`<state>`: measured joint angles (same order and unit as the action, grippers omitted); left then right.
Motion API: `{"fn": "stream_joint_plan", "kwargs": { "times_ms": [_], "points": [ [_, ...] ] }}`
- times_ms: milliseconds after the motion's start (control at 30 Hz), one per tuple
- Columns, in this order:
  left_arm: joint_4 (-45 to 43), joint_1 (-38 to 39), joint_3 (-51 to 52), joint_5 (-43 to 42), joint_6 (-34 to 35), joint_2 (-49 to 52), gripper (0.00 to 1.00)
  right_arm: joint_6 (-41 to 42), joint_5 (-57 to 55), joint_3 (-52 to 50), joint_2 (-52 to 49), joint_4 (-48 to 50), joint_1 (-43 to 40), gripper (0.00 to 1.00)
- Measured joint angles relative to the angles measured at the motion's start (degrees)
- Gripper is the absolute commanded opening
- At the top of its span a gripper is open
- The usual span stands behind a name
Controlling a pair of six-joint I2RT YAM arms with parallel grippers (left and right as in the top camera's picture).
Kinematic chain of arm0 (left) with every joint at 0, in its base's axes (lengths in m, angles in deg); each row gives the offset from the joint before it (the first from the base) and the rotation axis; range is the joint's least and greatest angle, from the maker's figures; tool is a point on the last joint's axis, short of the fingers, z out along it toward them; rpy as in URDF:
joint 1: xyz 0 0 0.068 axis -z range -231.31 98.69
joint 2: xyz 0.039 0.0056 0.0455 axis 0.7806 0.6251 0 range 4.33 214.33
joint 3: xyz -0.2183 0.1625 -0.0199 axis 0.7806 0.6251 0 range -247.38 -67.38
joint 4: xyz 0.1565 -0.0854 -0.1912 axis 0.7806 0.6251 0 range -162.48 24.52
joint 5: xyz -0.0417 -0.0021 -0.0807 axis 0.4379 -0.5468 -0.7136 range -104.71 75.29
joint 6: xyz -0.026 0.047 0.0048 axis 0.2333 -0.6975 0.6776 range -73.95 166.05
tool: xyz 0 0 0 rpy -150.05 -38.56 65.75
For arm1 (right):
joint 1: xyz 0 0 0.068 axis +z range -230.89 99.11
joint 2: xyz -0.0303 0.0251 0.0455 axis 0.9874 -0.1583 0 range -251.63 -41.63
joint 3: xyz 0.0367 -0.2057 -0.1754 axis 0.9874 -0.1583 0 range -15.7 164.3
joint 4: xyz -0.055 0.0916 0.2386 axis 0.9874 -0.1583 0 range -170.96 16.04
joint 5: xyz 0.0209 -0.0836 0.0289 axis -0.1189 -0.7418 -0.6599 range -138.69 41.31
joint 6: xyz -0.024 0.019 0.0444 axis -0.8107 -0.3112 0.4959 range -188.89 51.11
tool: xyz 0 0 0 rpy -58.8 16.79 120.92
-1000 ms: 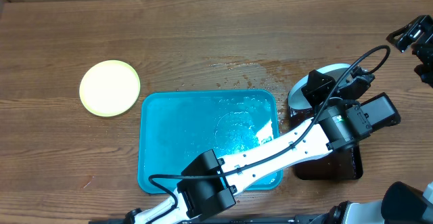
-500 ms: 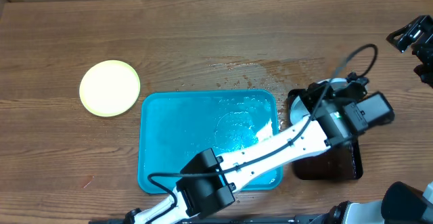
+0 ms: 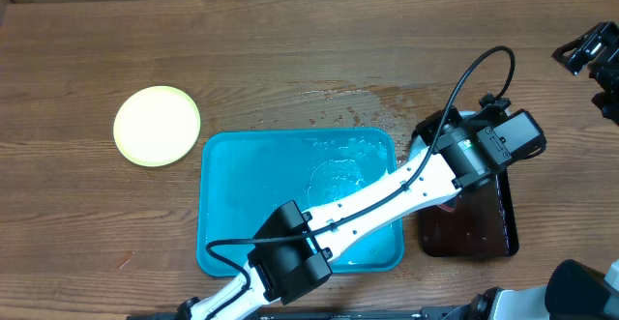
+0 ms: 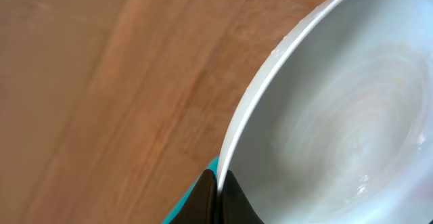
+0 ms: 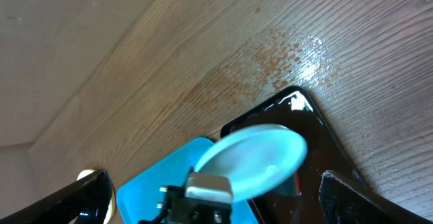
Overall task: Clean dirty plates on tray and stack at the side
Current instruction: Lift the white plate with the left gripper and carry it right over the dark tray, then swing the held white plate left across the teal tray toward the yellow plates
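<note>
The left gripper (image 4: 218,187) pinches the rim of the pale blue plate (image 4: 338,109), which tilts up just beyond its fingertips, above the dark tray (image 3: 484,235). The right gripper (image 3: 590,69) hangs wide open and empty, well apart. This looks like the rinse-and-lift step. Next the plate likely needs carrying past the turquoise tray (image 3: 242,194) and setting flat on the yellow-green plate (image 3: 157,125).

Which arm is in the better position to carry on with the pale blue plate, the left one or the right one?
Left. The left tool is shut on the rim of the pale blue plate, by the dark tray. The right tool is open, holds nothing and stands well away from it.
</note>
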<state>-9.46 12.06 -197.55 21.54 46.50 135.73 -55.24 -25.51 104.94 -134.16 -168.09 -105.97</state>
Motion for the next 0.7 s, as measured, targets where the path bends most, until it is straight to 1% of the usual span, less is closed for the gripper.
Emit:
{"fn": "stream_joint_plan", "kwargs": {
  "times_ms": [167, 233, 300, 433, 533, 600, 700],
  "points": [
    [3.67, -0.66, -2.05, -0.5, 3.63, 0.0, 0.04, -0.02, 0.0, 0.0, 0.0, 0.0, 0.0, 1.0],
    [5.68, -1.97, -3.8, -1.11, 5.53, -0.17, 0.04, 0.0, 0.0, 0.0, 0.0, 0.0, 0.0, 1.0],
    [7.21, -4.81, -4.85, -4.13, 7.98, -1.42, 0.04, 0.02, -0.02, 0.0, 0.0, 0.02, 0.0, 1.0],
    [9.77, -14.62, -6.05, -14.43, 12.48, -4.96, 0.04, 0.02, -0.02, 0.0, 0.0, -0.11, 0.0, 1.0],
    [12.44, -24.33, -6.32, -22.69, 15.78, -6.51, 0.04, 0.02, -0.02, 0.0, 0.0, -0.57, -0.02, 1.0],
    [15.13, -30.75, -6.14, -26.88, 17.68, -6.64, 0.05, 0.0, -0.02, 0.0, 0.0, -0.81, 0.0, 1.0],
    [17.46, -38.07, -4.76, -31.95, 19.41, -6.64, 0.05, 0.0, -0.02, 0.0, 0.0, -1.16, 0.0, 1.0]
  ]
}}
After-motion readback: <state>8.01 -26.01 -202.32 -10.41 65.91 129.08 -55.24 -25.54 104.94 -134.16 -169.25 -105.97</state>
